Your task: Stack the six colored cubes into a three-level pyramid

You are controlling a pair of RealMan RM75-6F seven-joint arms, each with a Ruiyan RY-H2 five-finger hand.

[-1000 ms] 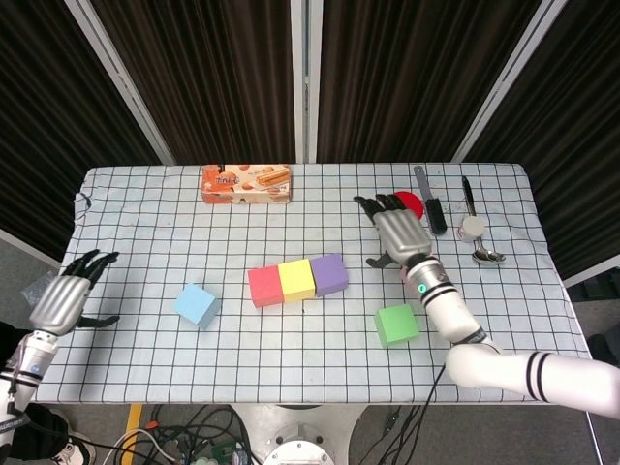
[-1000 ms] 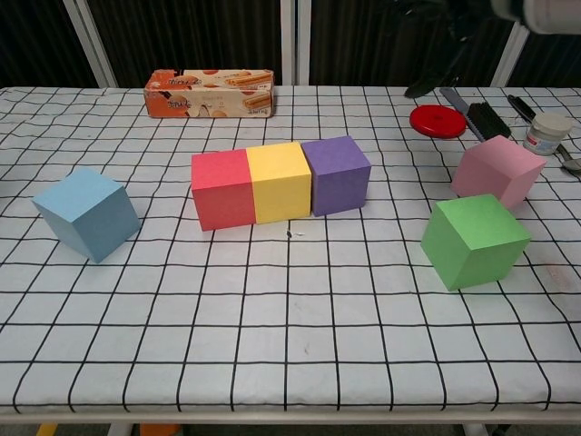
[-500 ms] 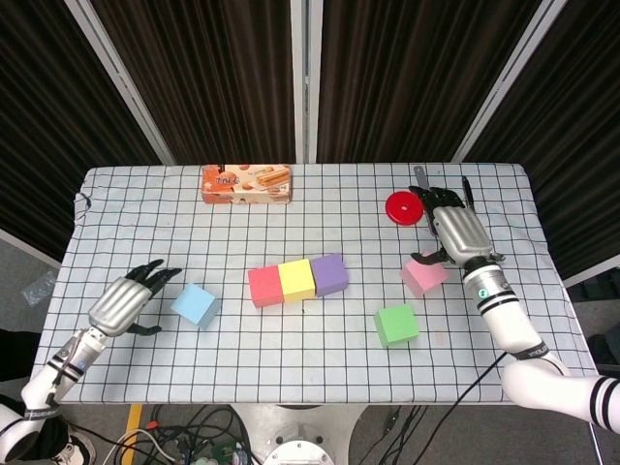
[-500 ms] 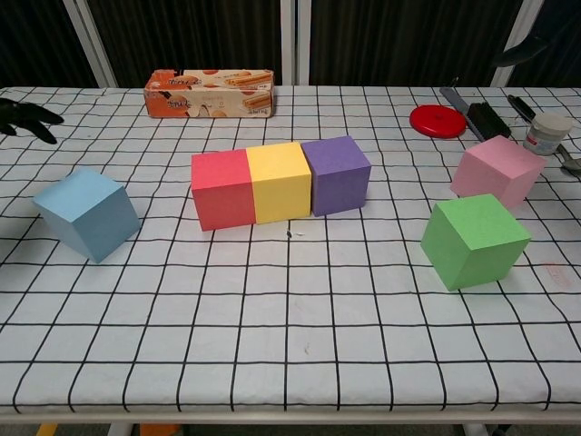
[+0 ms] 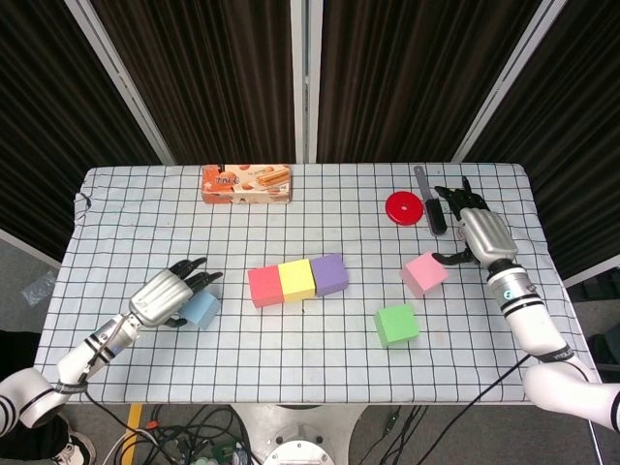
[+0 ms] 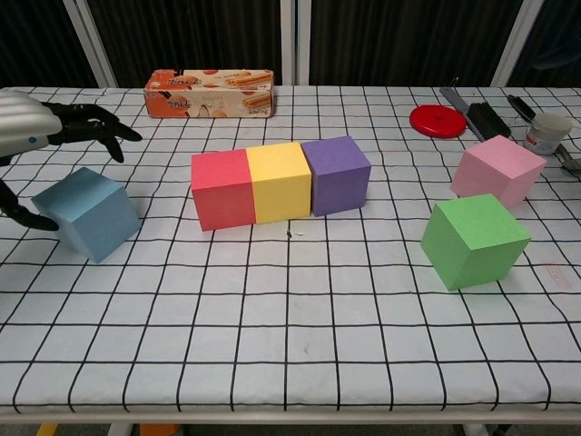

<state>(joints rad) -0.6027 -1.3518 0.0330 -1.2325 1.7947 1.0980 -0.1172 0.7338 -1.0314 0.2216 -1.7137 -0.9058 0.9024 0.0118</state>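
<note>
Blue cube (image 5: 201,309) is sitting tilted at 9 o'clock of the red-yellow-purple row (image 5: 297,279), well apart. Left hand (image 5: 167,295) is hovering over it, fingers spread, holding nothing; the grasp seems to be starting. Next: close, lift, place atop the row. Right hand (image 5: 480,232) is raised, open beside the pink cube (image 5: 423,273).

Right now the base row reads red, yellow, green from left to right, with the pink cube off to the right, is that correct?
Not quite. The third cube is purple, not green: the chest view shows red, yellow, purple touching in a row. The green cube sits apart, nearer the camera. The pink cube is indeed off right.
</note>
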